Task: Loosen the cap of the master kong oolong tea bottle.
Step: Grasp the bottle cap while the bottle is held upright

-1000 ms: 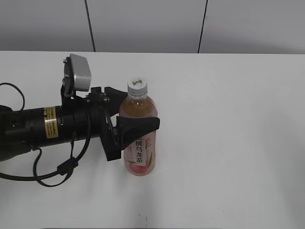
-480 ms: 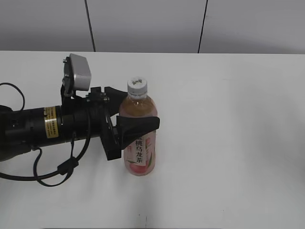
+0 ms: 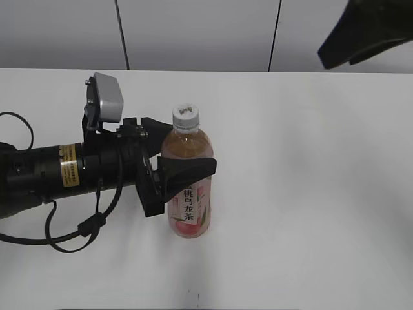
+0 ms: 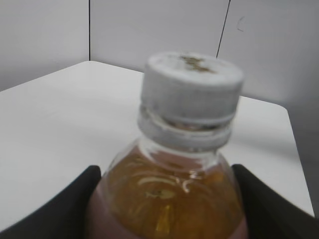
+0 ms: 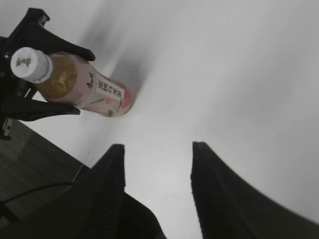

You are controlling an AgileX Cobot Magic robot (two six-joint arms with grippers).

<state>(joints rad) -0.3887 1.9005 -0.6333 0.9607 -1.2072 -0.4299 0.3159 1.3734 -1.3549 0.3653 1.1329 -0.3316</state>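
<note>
Master Kong oolong tea bottle (image 3: 189, 187) upright on the white table (image 3: 310, 194). Left gripper (image 3: 169, 157) clamped on the bottle at the shoulder, just above the label — one black finger each side. White cap (image 3: 186, 116) seated on the neck, above the fingers, nothing touching it. Right gripper (image 5: 157, 162) high and well right of the bottle, fingers spread, nothing between them.

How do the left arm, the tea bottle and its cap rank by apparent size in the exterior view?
1. Left arm, largest, though it lies partly out of frame.
2. Tea bottle.
3. Cap, clearly smallest.
</note>
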